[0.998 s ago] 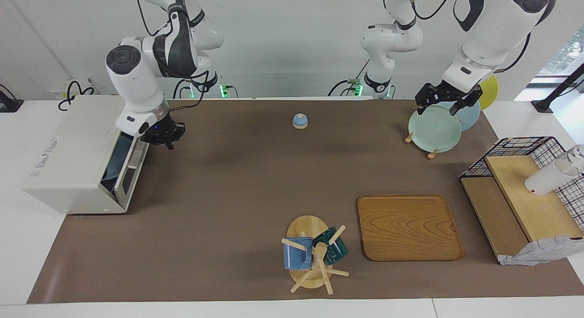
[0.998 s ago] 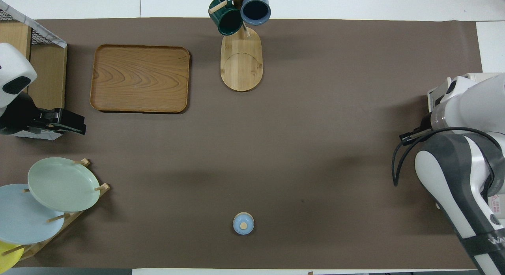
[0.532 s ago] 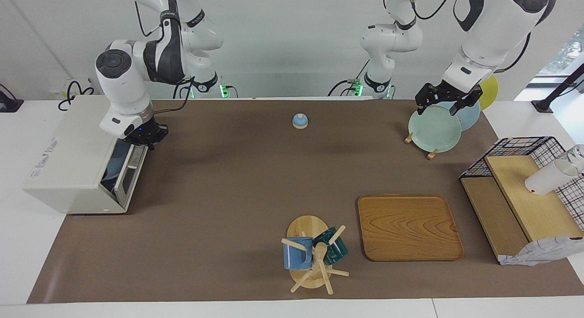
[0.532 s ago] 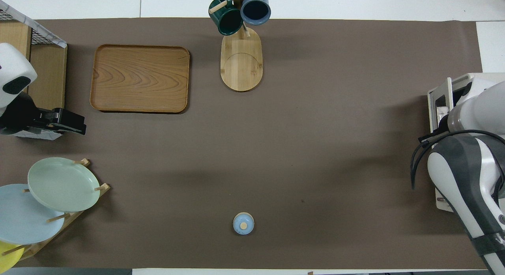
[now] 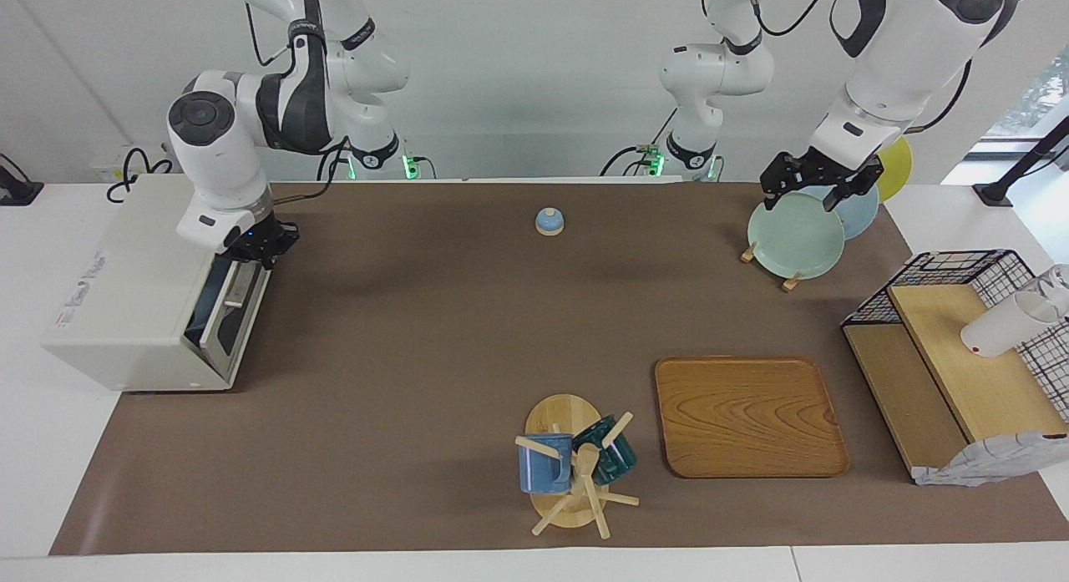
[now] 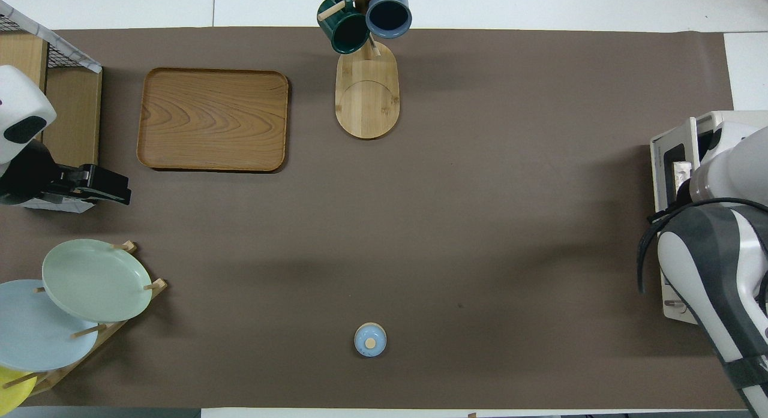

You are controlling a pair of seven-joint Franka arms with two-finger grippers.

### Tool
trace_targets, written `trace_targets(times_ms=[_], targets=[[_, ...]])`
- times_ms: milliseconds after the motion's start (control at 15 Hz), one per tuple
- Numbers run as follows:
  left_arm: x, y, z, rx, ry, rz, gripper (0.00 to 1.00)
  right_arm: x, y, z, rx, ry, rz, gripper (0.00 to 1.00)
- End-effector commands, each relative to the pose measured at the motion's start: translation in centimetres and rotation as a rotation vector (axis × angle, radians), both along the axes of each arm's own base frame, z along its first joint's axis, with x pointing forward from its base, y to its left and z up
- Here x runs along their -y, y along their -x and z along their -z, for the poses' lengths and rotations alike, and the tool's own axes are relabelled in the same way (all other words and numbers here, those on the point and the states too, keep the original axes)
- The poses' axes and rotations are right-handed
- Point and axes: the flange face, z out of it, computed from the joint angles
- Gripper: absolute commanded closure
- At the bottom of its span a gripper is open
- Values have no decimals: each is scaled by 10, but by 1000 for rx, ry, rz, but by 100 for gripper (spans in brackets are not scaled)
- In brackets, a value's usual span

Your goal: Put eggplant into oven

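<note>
1. Brown mat (image 5: 434, 331) covers the white table, white wall at the robots' end. Mat's middle is bare.
2. Nearest the robots: small blue lidded pot (image 5: 549, 221), alone mid-table. Plate rack with green plate (image 5: 795, 235) at the left arm's end; the yellow plate is cut off at the overhead frame edge.
3. Left gripper (image 5: 817, 191) hangs beside the green plate, fingers spread wide, holding nothing.
4. Oven (image 5: 138, 290) at the right arm's end, partly off the mat, door (image 5: 234, 315) ajar and tilted. Interior is dark; eggplant can't be made out in either view.
5. Right gripper (image 5: 259, 252) is at the door's top edge, fingertips together; contact with the door can't be confirmed. From overhead the arm hides it.
6. Farther out: wooden tray (image 5: 747, 415), wire shelf (image 5: 960, 348) at the left arm's end.
7. Farthest: mug tree (image 5: 572, 469) with 2 mugs at the mat's edge.
</note>
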Motion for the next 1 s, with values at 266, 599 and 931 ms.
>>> trace_targets(times_ms=[266,599,931], targets=[[-4,4,-6,1,10,-10,0,-8,-1,-73,-26,6,-36,84],[-4,4,-5,0,10,-10,0,-34,-8,-107,2,-153,64,56],[-4,4,-5,-2,10,-10,0,-37,-21,-115,13,-178,135,0]])
